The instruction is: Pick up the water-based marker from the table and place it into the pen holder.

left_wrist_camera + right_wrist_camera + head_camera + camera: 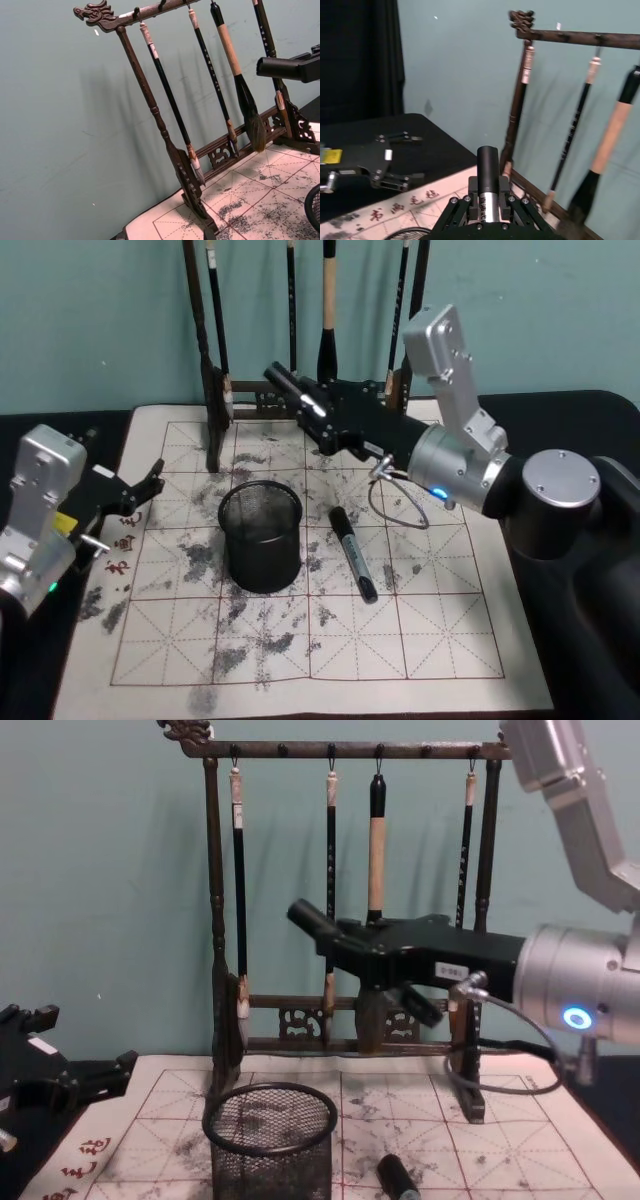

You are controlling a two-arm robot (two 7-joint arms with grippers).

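Two markers on show, and we see one marker (290, 383) up in the air, pinched in the right hand (312, 412). That hand hangs over the far part of the mat (420, 640), just in front of the rack (215, 390). We catch it from the right wrist too: both fingers (470, 195) clamp the marker, and its black end pokes out past them. From the chest we see it tilted, free end pointing up and to the left, higher than the holder (270, 1160) and farther back. In the head view the holder stands upright on the mat, mid-left. A second marker (353, 552) lies flat on the mat just right of the holder, not touching it. Over at the mat's left edge we find the left hand (150, 490), fingers spread, gripping nothing, well apart from the holder. Brushes (377, 840) hang on the rack behind, and the dark table (580, 410) carries it all.
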